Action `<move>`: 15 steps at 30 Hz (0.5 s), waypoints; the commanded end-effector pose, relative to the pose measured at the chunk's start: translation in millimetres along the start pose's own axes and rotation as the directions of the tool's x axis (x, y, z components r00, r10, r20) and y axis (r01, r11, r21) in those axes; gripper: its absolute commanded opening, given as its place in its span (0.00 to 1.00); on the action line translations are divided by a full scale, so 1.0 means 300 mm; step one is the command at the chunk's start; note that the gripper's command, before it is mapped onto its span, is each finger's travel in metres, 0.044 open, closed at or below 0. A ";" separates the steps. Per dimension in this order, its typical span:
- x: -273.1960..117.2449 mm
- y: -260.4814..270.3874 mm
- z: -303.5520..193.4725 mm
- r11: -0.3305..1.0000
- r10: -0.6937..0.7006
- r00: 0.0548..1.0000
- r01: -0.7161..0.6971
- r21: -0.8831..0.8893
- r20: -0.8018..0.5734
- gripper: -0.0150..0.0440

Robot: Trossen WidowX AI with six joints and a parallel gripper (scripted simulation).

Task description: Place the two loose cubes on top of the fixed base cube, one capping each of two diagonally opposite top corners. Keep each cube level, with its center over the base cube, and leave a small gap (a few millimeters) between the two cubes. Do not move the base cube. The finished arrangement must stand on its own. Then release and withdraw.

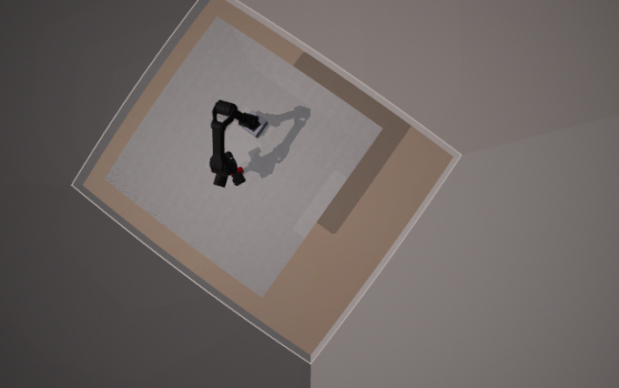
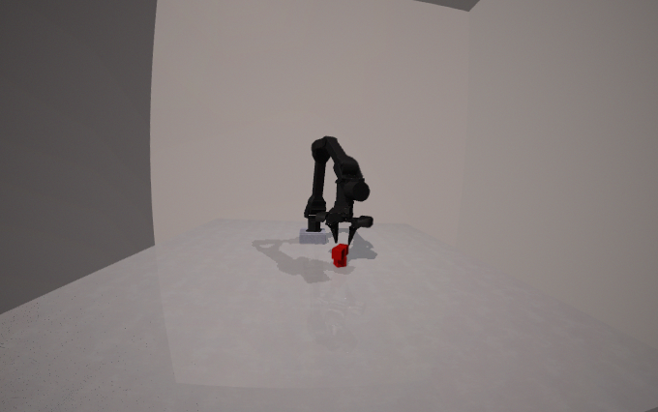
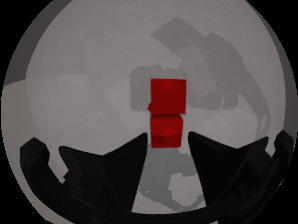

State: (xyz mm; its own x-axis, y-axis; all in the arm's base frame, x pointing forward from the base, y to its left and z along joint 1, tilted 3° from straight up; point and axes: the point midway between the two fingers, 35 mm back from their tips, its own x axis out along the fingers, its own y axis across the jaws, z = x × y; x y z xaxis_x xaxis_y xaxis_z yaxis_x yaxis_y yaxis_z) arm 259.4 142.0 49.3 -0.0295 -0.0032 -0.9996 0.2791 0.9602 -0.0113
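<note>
red cubes (image 2: 340,254) stand stacked in one small cluster on the pale grey table (image 2: 242,315), near the centre of the exterior view, just at 5 o'clock from the robot's light grey base plate (image 2: 313,236). black arm (image 2: 340,174) bends over and down, its gripper (image 2: 343,237) hanging just above the stack with the fingers apart and nothing between them. in the wrist view two red blocks (image 3: 166,121) show one past the other, the nearer one lying in the gap between the two dark fingertips, apart from both. how the cubes sit on one another cannot be made out. from the top, a sliver of red (image 1: 239,170) peeks at 3 o'clock of the wrist.
</note>
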 end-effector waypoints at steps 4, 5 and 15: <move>-0.037 0.004 0.004 1.000 0.008 1.000 -0.008 0.000 0.008 0.60; -0.041 0.004 0.004 1.000 0.008 1.000 -0.008 0.000 0.008 0.60; -0.077 0.004 0.003 1.000 0.008 1.000 -0.008 0.000 0.008 0.60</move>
State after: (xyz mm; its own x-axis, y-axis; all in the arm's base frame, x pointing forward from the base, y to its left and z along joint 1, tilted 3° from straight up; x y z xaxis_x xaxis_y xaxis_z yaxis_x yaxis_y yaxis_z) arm 260.0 142.2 65.4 -0.0288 -0.0028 -0.9996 0.2795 0.9601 -0.0107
